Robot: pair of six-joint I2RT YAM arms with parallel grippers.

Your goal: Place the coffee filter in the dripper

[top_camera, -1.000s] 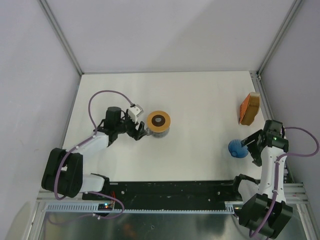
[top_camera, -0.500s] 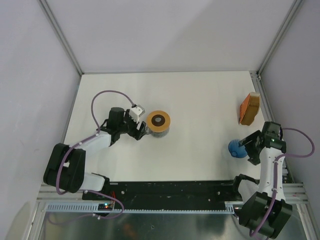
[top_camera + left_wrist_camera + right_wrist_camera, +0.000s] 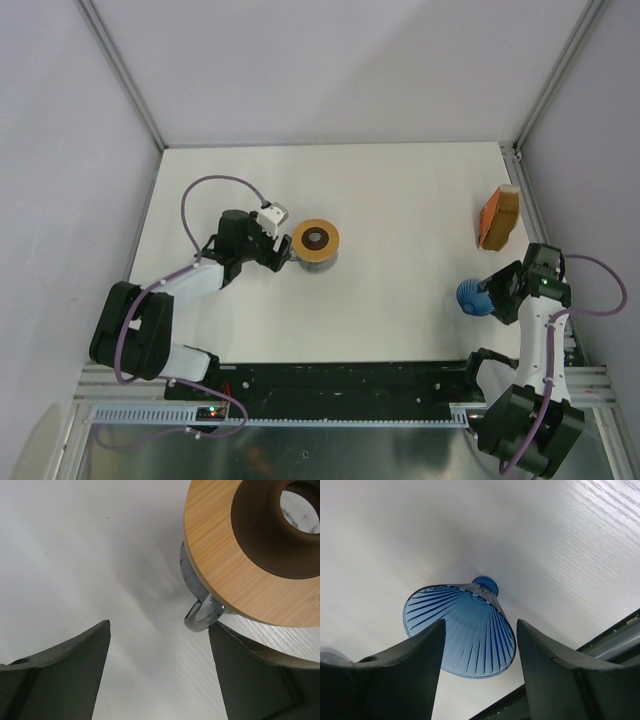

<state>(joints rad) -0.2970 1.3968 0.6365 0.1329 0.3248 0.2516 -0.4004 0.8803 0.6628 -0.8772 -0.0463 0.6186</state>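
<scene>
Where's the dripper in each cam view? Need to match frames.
Top external: dripper at the table's right edge, near side, at the right hand.
Left wrist: not in it.
Right wrist: dripper lower centre, between the fingers.
Shared landmark: the right hand flanking it.

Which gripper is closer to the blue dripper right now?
Right. The right gripper has the dripper lying between its fingers, near the right edge of the table. The left gripper is far across the table, beside the glass jug topped by the amber disc.
</scene>
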